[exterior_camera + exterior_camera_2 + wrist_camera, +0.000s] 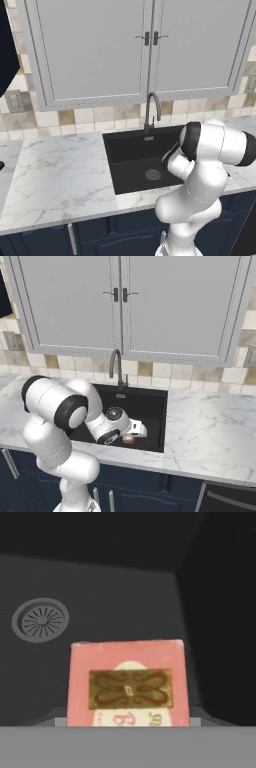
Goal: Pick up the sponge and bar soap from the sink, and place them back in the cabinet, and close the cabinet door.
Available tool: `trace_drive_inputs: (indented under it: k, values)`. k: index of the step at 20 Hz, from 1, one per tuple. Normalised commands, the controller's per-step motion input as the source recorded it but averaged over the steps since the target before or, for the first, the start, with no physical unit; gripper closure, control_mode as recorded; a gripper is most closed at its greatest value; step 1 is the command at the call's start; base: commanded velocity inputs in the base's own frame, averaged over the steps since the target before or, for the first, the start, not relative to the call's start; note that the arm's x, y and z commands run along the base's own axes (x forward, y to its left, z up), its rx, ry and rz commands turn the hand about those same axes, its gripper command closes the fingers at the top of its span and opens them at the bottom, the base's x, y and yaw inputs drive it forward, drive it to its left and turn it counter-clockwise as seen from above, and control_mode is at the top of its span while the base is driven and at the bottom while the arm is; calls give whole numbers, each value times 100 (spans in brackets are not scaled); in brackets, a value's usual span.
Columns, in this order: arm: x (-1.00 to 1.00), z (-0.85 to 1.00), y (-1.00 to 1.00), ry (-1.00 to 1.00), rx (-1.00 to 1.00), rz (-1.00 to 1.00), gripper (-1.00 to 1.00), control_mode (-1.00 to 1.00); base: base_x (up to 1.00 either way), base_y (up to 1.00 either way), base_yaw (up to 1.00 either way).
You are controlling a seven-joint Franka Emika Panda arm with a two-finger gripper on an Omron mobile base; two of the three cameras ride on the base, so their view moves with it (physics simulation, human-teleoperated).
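The bar soap [128, 662] is a pink-orange slab with a brown ornamented label. It stands right in front of the hand camera, low in the black sink [150, 403]. My gripper [131, 437] reaches down into the basin's front part, its jaws shut on the soap's two sides [128, 722]. In the right base view the soap [129, 440] shows as a pinkish patch under the white hand. The sponge is out of view. A dark navy sliver of the cabinet [5, 45] sits at the upper left edge.
The round grey drain [41, 620] lies on the sink floor beyond the soap, to its left. The gooseneck tap [152, 107] rises behind the basin. Light grey wall cabinets [145, 50] hang above. Marble counter [60, 175] spreads on both sides.
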Motion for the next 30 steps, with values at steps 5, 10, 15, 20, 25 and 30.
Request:
trace_drive_inputs:
  k: [5, 10, 15, 20, 25, 30]
  values:
    - [29, 58, 0, 0, 0, 0, 100, -100, 0, 0, 0]
    - [34, 59, 0, 0, 0, 0, 100, -100, 0, 0, 0]
    - [8, 45, 0, 0, 0, 0, 100, -100, 0, 0, 0]
    - [0, 51, 0, 0, 0, 0, 100, -100, 0, 0, 0]
    - [0, 56, 0, 3, 0, 0, 100, -100, 0, 0, 0]
    - [-1, 53, 0, 4, 0, 0, 100, -100, 0, 0, 0]
